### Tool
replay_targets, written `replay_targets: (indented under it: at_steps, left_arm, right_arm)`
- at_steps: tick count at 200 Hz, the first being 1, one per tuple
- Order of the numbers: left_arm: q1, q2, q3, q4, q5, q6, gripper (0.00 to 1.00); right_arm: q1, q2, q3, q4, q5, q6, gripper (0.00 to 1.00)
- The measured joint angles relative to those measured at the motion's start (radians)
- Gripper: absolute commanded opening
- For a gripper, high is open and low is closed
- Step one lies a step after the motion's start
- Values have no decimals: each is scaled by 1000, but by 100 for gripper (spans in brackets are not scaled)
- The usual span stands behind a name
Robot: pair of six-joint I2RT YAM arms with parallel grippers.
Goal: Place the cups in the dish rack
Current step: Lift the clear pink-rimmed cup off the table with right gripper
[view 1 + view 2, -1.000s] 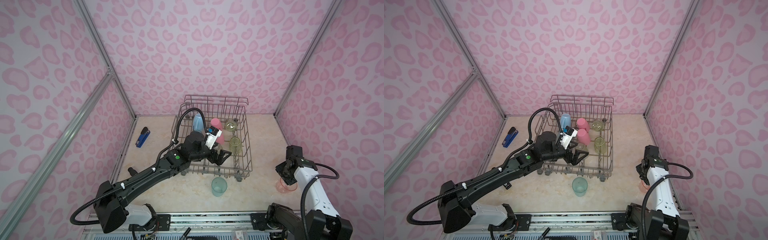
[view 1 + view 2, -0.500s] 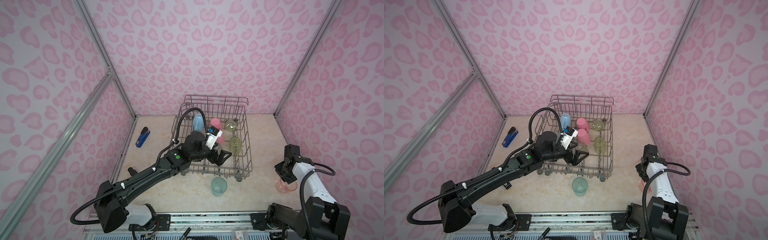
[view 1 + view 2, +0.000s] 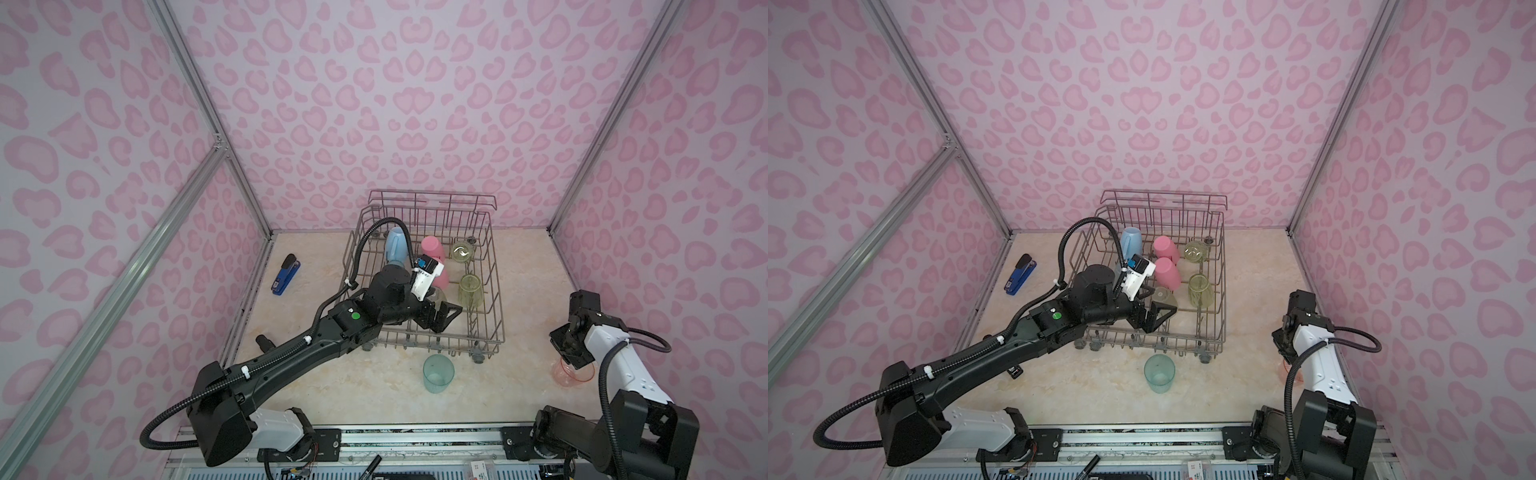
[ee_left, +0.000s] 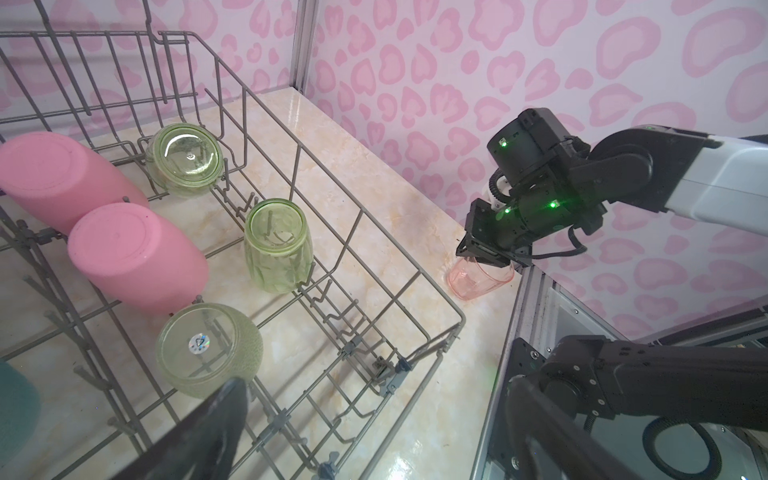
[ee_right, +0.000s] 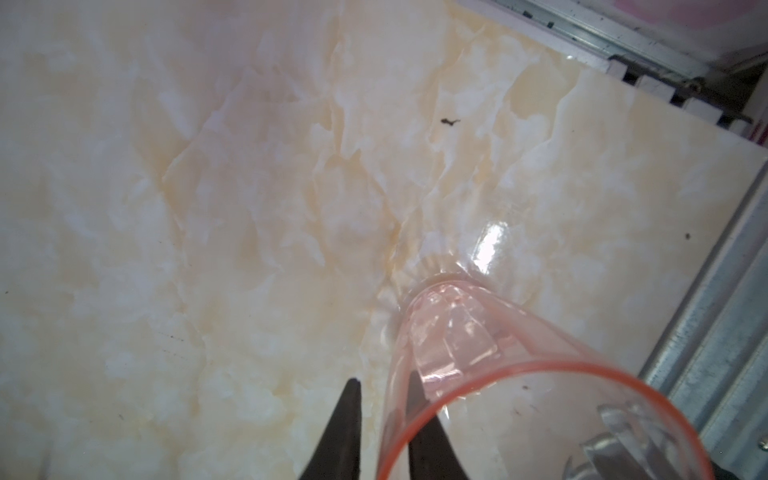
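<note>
At the far left the blue stapler (image 3: pixel 285 275) lies on the table (image 3: pixel 532 282); leave it. Your left gripper (image 3: pixel 446 318) hovers over the dish rack (image 3: pixel 496 291), fingers wide and empty, beside upturned pink tumblers (image 3: pixel 432 248) and yellow-green tumblers (image 3: pixel 471 289). A teal tumbler (image 3: pixel 438 372) stands just in front of the rack.

On the right, the step in hand looks like a pick. Your right gripper (image 5: pixel 384 384) straddles the wall of the salmon tumbler (image 5: pixel 478 332), fingers narrow, one inside. You cannot tell if they grip yet. Next, lift it clear of the metal rail (image 5: pixel 706 311), then carry it over the rack's wall.
</note>
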Motion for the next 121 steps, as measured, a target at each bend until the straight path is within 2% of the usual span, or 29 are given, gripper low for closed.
replay_targets:
  at_steps: [121]
  left_arm:
    - [-5, -2, 2, -21, -18, 1, 99]
  right_arm:
    - [-4, 7, 5, 5, -28, -36, 3]
